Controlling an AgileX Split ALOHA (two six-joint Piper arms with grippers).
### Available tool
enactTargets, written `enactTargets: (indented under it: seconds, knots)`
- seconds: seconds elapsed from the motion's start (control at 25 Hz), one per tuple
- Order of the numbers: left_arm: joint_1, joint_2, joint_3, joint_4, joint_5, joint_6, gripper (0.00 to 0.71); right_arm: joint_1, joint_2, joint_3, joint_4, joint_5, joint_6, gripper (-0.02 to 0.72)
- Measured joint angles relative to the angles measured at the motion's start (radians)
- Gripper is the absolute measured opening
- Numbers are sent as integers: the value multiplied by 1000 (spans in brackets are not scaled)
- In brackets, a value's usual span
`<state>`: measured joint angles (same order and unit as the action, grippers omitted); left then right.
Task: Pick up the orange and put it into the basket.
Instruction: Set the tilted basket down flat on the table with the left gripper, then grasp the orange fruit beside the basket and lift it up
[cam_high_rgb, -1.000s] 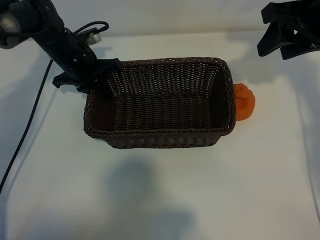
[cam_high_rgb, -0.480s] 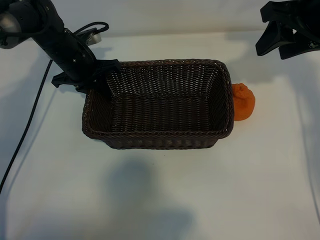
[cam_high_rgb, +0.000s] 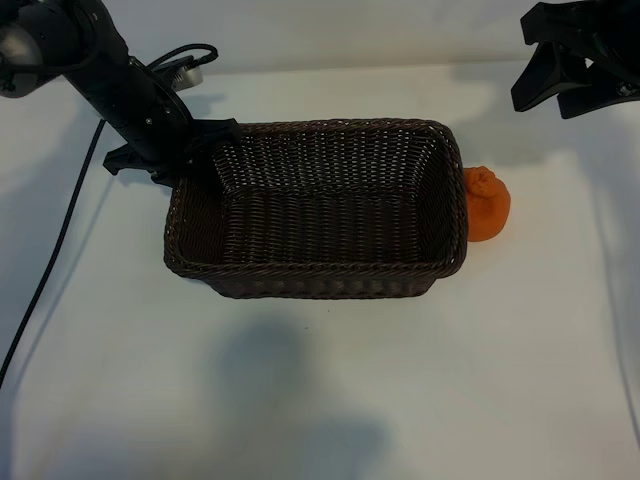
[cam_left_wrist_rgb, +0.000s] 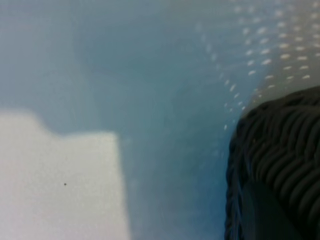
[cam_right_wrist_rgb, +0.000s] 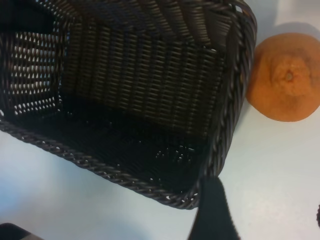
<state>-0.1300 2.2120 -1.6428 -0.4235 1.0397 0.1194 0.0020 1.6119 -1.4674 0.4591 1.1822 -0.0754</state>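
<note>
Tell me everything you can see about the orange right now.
The orange is a small, round, matte fruit with a knobby bump on top and a dimpled navel visible in the right wrist view. It sits on the white table, outside the basket, tight against the outer wall of its short end on the right arm's side; whether they actually touch is hard to tell. Nothing grips it: the right hand hangs open well above and behind it.

Bright even overhead light; soft shadows on table (cam_high_rgb: 300, 400); left wrist view blurred, perhaps defocused.
</note>
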Motion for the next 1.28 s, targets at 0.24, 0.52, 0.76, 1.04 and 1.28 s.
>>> enactTargets:
  seconds: [0.24, 0.52, 0.76, 1.04, 1.28]
  knots:
    - [0, 0, 0, -14, 4, -22, 331, 0, 0, 0, 0, 0, 0, 478]
    - [0, 0, -1, -15, 13, -43, 451, 0, 0, 0, 0, 0, 0, 478]
    - [0, 0, -9, -18, 54, -49, 456, 0, 0, 0, 0, 0, 0, 478]
    - [0, 0, -62, -17, 123, -70, 456, 0, 0, 0, 0, 0, 0, 478]
    - [0, -15, -75, 2, 123, -74, 456, 0, 0, 0, 0, 0, 0, 478]
